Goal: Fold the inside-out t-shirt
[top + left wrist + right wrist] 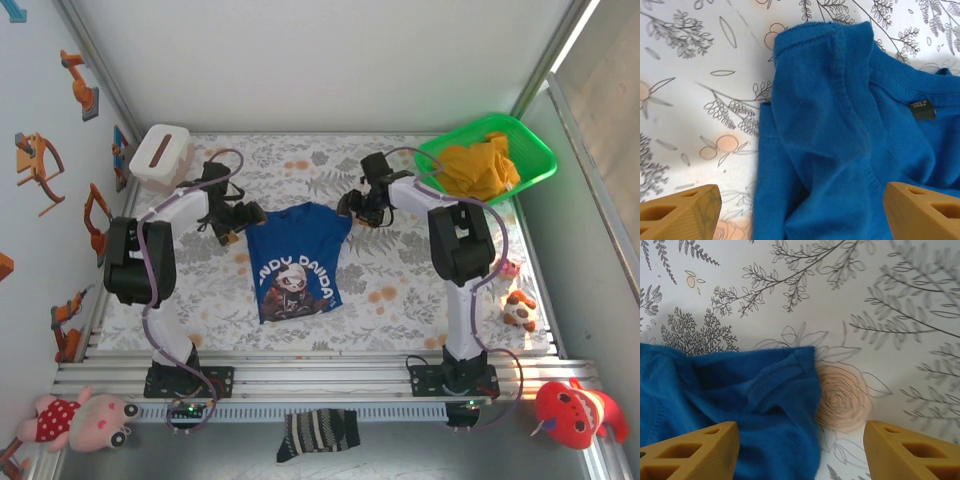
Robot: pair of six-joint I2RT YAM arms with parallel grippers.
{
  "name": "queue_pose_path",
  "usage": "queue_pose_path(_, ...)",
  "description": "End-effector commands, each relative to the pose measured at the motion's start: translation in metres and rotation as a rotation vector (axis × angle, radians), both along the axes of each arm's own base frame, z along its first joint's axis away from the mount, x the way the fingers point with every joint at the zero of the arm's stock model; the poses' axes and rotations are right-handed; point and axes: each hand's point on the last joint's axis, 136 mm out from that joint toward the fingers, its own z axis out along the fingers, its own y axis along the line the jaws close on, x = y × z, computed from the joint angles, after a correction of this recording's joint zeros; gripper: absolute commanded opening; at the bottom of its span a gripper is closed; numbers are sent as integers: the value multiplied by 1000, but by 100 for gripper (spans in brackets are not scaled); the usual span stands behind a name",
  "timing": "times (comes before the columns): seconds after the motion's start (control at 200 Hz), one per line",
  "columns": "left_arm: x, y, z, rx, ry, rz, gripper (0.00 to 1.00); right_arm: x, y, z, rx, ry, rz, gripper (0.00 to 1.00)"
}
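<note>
The t-shirt lies spread on the floral table cover, royal blue with a printed picture facing up. My left gripper hovers at its left sleeve and my right gripper at its right sleeve. In the left wrist view the tan fingers stand wide apart over the t-shirt, whose shoulder is rumpled and shows a dark neck label. The left gripper is open. In the right wrist view the right gripper is open too, with the t-shirt's sleeve lying loose by its left finger.
A green basket holding a yellow-orange garment stands at the back right. A white box sits at the back left. A small toy lies by the right edge, and a striped sock at the front rail.
</note>
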Motion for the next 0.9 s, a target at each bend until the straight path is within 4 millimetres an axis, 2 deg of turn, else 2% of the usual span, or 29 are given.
queue_pose_path(0.0,2,-6,-4,-23,19,-32,84,4,26,3,31,-10,19,65)
queue_pose_path(0.135,3,-13,-14,-37,35,-51,83,-7,56,-4,58,5,66,65)
queue_pose_path(0.2,2,-16,-15,-48,32,-63,79,-13,67,-6,70,10,87,63)
queue_pose_path(0.285,1,-22,-14,-66,19,-74,67,-19,77,-6,86,9,107,60)
queue_pose_path(0.386,2,-27,-10,-88,-7,-76,47,-23,78,-8,94,11,102,56)
queue_pose_path(0.476,4,-28,-10,-95,-15,-77,39,-24,76,-13,83,15,96,54)
queue_pose_path(0.571,6,-25,-16,-78,-6,-73,39,-24,73,-21,63,27,81,54)
queue_pose_path(0.641,8,-21,-21,-48,2,-68,47,-23,72,-27,52,36,68,54)
queue_pose_path(0.696,9,-18,-27,-36,14,-62,48,-22,71,-31,46,38,59,51)
queue_pose_path(0.721,9,-18,-30,-32,20,-60,47,-22,71,-33,46,41,54,48)
queue_pose_path(0.766,12,-16,-34,-27,23,-62,43,-21,71,-37,46,47,48,37)
queue_pose_path(0.811,14,-17,-37,-24,20,-71,35,-22,71,-41,47,54,44,22)
queue_pose_path(0.866,17,-19,-39,-37,13,-87,20,-22,73,-42,61,53,51,2)
queue_pose_path(0.891,19,-20,-38,-46,5,-93,15,-22,73,-41,67,49,56,0)
